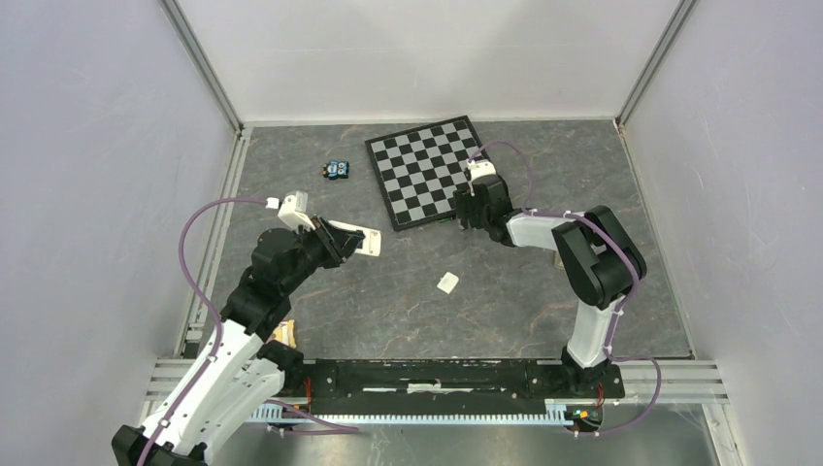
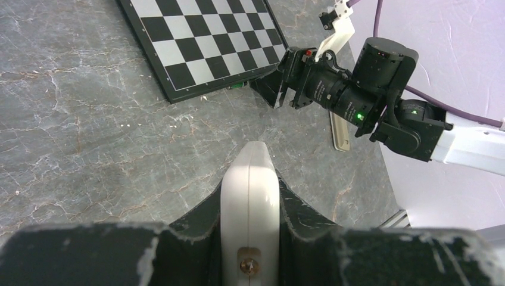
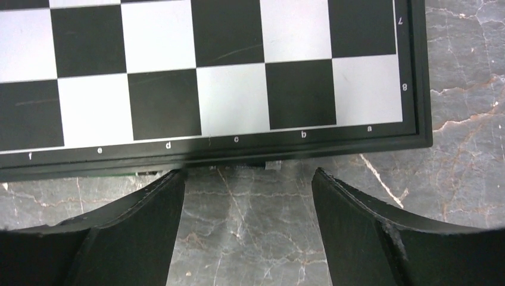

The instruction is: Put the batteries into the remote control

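My left pincer [image 1: 340,241] is clamped on the remote control [image 2: 250,179], held edge-on above the table [image 2: 89,149]. My right pincer [image 3: 247,179] stands wide apart, gripping nothing, low at the chessboard [image 3: 238,152] rim. A small white piece [image 1: 447,282] lies between the arms.
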`<action>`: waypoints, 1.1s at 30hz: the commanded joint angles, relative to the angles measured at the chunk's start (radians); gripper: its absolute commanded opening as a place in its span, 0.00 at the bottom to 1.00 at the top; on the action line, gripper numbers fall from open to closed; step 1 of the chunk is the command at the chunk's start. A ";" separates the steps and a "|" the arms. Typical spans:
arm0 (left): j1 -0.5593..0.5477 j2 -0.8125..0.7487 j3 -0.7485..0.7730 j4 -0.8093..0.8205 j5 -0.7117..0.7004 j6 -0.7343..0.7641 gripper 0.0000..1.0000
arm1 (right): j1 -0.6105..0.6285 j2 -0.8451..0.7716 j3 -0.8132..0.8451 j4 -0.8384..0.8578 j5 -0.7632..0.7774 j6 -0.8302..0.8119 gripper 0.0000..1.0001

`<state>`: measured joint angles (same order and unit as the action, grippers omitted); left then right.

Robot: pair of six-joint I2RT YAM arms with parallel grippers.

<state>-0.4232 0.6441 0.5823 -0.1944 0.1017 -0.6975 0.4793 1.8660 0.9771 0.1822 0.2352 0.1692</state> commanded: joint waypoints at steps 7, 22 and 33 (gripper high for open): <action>0.002 -0.010 0.024 0.006 0.002 0.039 0.02 | -0.036 0.071 0.056 0.038 -0.058 0.053 0.66; 0.002 -0.012 0.022 0.005 -0.002 0.036 0.02 | -0.037 -0.126 -0.064 -0.140 -0.130 0.002 0.35; 0.003 0.009 0.021 0.007 0.013 0.040 0.02 | -0.037 -0.224 -0.109 -0.320 -0.207 -0.129 0.61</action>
<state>-0.4229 0.6559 0.5823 -0.2157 0.1074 -0.6960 0.4442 1.6867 0.8719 -0.0811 0.0547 0.0872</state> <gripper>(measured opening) 0.278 0.542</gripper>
